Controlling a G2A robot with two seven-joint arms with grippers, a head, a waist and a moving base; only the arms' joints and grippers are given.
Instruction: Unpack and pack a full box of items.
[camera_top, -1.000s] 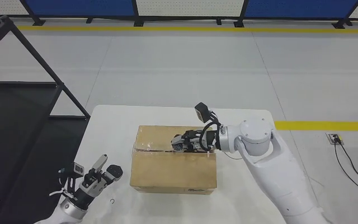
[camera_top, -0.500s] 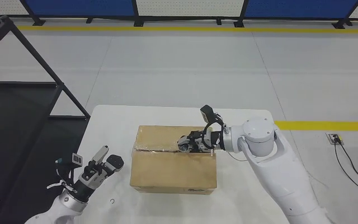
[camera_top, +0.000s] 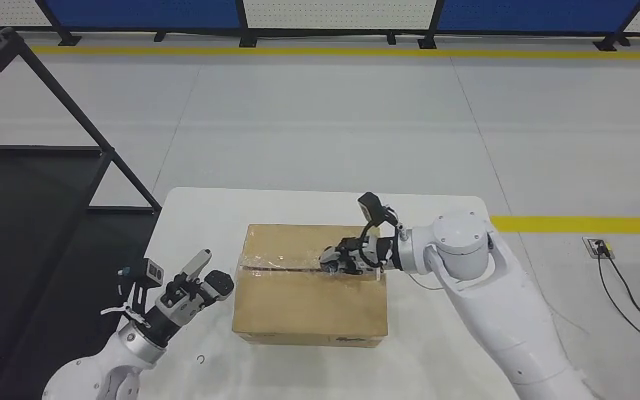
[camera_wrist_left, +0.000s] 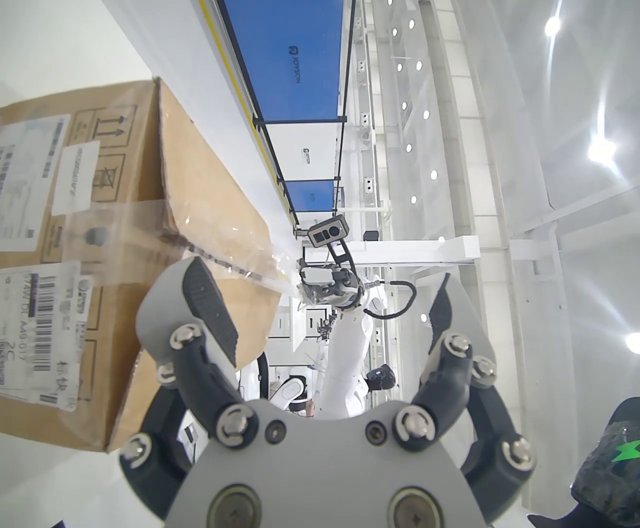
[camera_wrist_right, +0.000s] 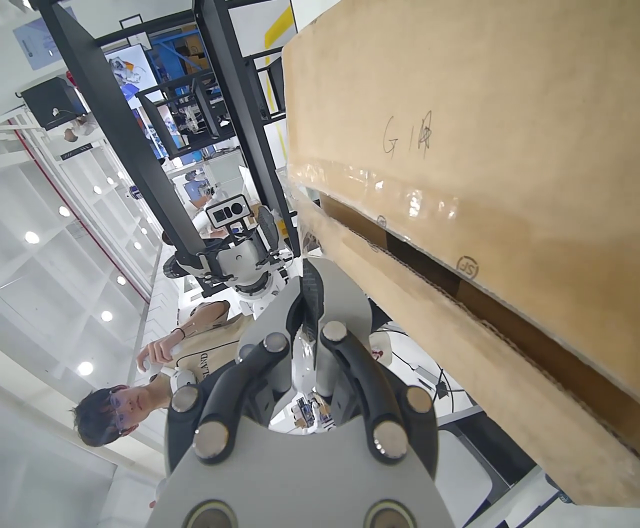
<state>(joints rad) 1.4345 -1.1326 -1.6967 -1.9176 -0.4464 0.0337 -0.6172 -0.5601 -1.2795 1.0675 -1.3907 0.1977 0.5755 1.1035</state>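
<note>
Left gripper (camera_top: 208, 274), jaws spread wide, empty, just beside the left end of the cardboard box (camera_top: 310, 300), box closed, mid-table (camera_top: 200, 215), right gripper (camera_top: 328, 262), fingers pressed together, at the clear tape (camera_top: 280, 267) along the top seam.

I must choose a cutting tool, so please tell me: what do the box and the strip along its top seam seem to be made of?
The box looks like brown corrugated cardboard, matte; a fluted edge shows at the seam. The strip is probably clear plastic tape, glossy; it glints and wrinkles.
</note>
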